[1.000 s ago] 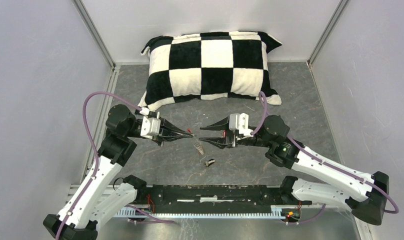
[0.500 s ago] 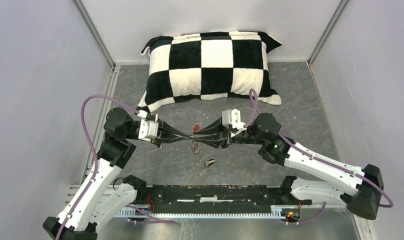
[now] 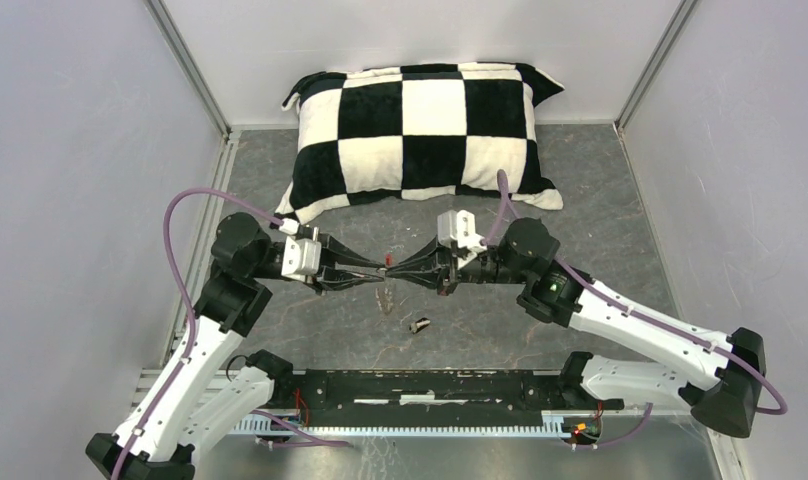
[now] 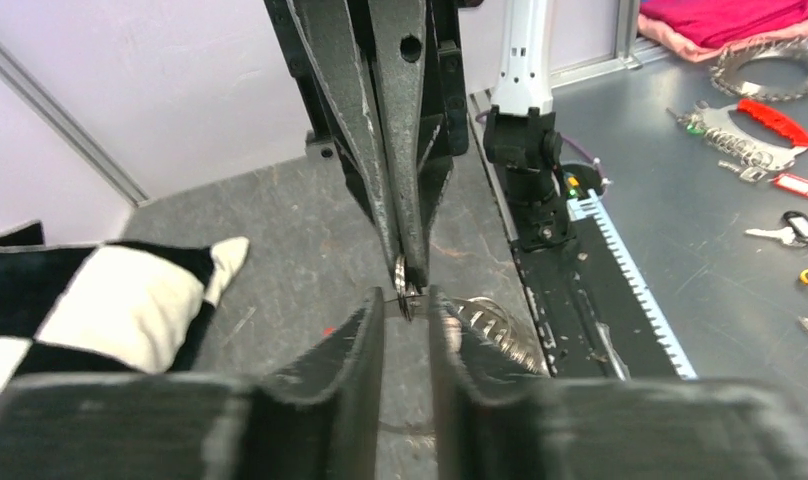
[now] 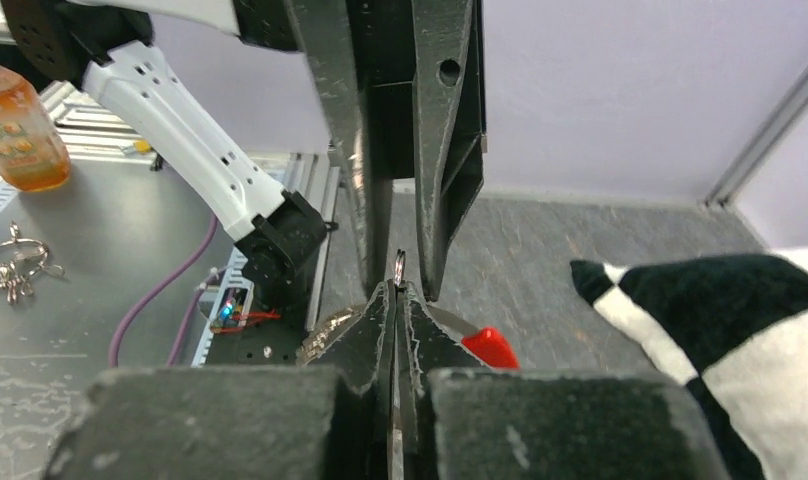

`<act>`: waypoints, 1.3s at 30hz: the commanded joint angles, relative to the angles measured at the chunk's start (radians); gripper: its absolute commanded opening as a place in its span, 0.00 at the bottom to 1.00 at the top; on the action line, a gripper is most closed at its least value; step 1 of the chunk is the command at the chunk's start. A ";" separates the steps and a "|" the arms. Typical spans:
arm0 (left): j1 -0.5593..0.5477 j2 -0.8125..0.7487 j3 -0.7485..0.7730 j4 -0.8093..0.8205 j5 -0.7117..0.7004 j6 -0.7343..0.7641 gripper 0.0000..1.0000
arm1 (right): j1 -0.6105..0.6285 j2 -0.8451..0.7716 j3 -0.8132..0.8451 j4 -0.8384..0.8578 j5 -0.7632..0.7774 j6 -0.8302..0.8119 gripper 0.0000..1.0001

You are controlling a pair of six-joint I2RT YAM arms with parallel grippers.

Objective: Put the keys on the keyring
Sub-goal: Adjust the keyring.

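My two grippers meet tip to tip above the middle of the table. The right gripper [image 3: 396, 273] [image 5: 396, 288] is shut on a thin metal edge of the keyring [image 5: 398, 264], whose silvery coil [image 3: 385, 298] [image 4: 496, 325] hangs below the tips. My left gripper [image 3: 380, 272] [image 4: 405, 296] stands slightly open, its fingers either side of that same edge without pressing it. A bright red piece [image 5: 490, 347] shows beside the right fingers; I cannot tell whether it is the ring's red section or a key. One tiny key [image 3: 418, 324] lies on the table nearer the bases.
A black-and-white checked pillow [image 3: 430, 120] lies at the back. A black rail [image 3: 420, 385] runs along the near edge between the arm bases. White walls close in the left, right and back sides.
My right gripper came in from the right, met the left one's tips and shut on the keyring. The left gripper, shut before, has opened a little.
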 commanded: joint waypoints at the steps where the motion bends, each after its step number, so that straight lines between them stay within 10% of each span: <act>1: -0.004 0.012 0.068 -0.255 -0.063 0.255 0.36 | 0.003 0.025 0.153 -0.270 0.098 -0.083 0.00; 16: -0.004 0.057 0.106 -0.424 -0.154 0.441 0.45 | 0.035 0.244 0.561 -0.965 0.227 -0.223 0.00; 39: -0.011 0.095 0.123 -0.593 -0.048 0.662 0.17 | 0.085 0.387 0.757 -1.092 0.205 -0.205 0.00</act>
